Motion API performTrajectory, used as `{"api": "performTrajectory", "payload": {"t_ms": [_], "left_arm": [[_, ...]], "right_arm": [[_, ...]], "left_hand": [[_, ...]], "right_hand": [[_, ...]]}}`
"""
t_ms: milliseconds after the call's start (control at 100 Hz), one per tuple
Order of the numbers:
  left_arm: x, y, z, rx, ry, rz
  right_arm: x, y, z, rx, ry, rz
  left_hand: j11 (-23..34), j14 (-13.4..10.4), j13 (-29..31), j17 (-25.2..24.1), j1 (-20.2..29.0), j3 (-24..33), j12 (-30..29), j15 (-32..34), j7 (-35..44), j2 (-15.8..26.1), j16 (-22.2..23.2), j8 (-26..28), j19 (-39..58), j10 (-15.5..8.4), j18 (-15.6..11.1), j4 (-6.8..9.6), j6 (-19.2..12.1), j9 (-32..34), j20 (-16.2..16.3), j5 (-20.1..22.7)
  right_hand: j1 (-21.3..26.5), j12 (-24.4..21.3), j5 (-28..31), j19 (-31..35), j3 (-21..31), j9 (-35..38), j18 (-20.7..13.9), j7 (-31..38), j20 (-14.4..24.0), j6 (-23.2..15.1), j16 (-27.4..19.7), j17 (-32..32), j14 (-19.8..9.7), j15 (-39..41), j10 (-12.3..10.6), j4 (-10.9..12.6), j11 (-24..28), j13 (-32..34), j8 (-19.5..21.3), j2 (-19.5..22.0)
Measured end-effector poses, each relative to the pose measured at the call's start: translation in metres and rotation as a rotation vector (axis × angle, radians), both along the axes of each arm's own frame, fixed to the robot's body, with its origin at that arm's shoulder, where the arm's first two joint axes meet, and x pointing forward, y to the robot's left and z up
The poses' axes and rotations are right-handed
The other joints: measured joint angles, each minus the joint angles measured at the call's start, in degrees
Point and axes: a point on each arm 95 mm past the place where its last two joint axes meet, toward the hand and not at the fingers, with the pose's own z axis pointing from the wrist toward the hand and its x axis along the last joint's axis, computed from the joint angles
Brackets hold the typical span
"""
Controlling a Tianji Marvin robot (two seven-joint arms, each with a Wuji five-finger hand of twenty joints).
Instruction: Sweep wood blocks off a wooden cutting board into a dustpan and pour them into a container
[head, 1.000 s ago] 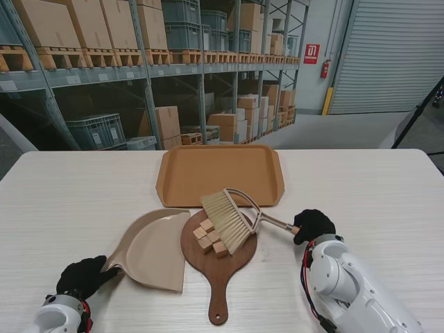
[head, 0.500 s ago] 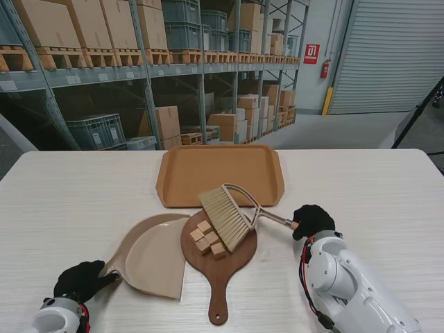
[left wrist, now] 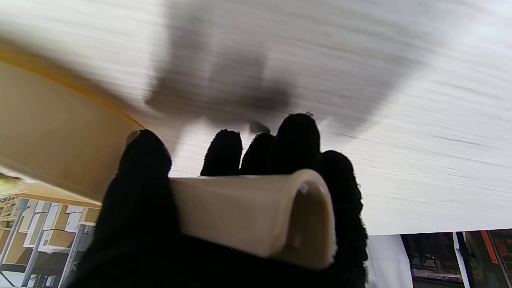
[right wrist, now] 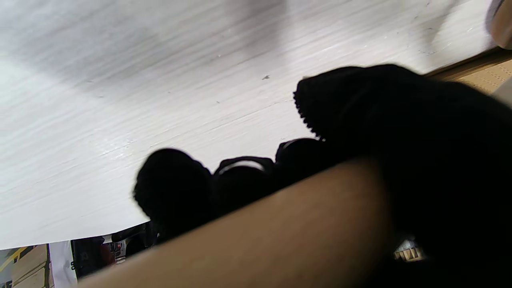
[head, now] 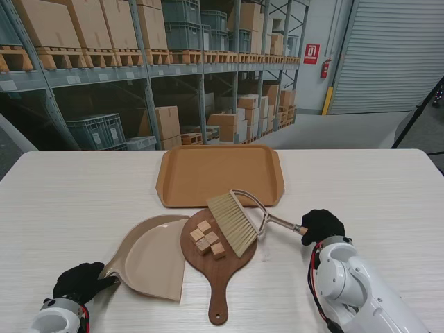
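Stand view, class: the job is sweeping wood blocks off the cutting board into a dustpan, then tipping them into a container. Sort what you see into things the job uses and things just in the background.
Job: wood blocks; cutting board; brush; dustpan; tray.

Background: warehouse shelving; cardboard boxes; grey crates; fire extinguisher; roller door.

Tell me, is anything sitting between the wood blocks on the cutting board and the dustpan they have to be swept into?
Nothing visible. The wood blocks lie on the cutting board, and the dustpan lip meets the board's left edge. The brush is on the blocks' right, away from that path.
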Motion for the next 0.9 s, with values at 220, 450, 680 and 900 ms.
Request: {"api": "performTrajectory", "payload": {"t_ms": [220,450,680,900], "left_arm": [[0.0,0.0,0.0,0.002,-0.001,-0.003],[0.0,0.0,0.0,0.003,0.002,-0.013],[0.0,-0.001,0.001,0.003,0.003,-0.015],[0.0,-0.002,0.002,0.003,0.005,-0.017]], "right_arm": [[-0.004,0.003,-0.003,-0.014,0.013,0.002],[-0.007,0.017,-0.008,-0.03,0.03,0.002],[-0.006,0.032,-0.007,-0.014,0.018,0.016],[-0.005,0.043,-0.009,0.002,0.022,0.036]], "left_hand": [[0.57,0.0,0.32,0.13,-0.03,0.65,0.0,-0.33,-0.01,-1.24,0.0,-0.02,0.0,-0.07,0.08,0.03,-0.27,0.64,-0.07,0.6],[0.63,0.0,0.37,0.13,-0.07,1.37,0.0,-0.68,0.19,-2.42,-0.01,-0.67,0.0,-0.11,0.08,0.06,-0.39,0.82,-0.66,0.85],[0.63,0.0,0.37,0.14,-0.09,1.37,0.0,-0.69,0.31,-2.46,-0.01,-0.7,0.0,-0.11,0.08,0.06,-0.39,0.83,-0.68,0.85],[0.67,0.0,0.38,0.14,-0.58,1.99,0.0,-0.69,0.79,-2.48,-0.01,-0.72,0.0,-0.15,0.08,0.07,-0.44,0.85,-0.69,0.86]], "right_hand": [[0.52,0.0,0.0,0.0,0.13,0.01,0.01,0.0,-0.12,-0.01,-0.01,0.0,0.0,0.0,0.0,-0.03,-0.02,0.0,0.2,0.0],[0.55,0.0,0.0,0.0,0.57,0.06,0.01,0.0,-0.74,-0.01,-0.76,0.0,-0.02,-0.67,0.0,-1.23,-0.34,0.0,0.24,0.0],[0.55,0.0,0.0,0.0,0.62,0.08,0.01,-0.04,-0.83,-0.02,-0.79,0.0,-0.09,-0.8,0.0,-1.87,-0.57,0.0,0.24,0.0],[0.55,0.0,0.0,0.0,0.82,0.11,0.01,-0.24,-1.41,-0.02,-1.75,0.0,-0.16,-1.38,-0.02,-3.17,-0.94,0.0,0.24,0.02]]}}
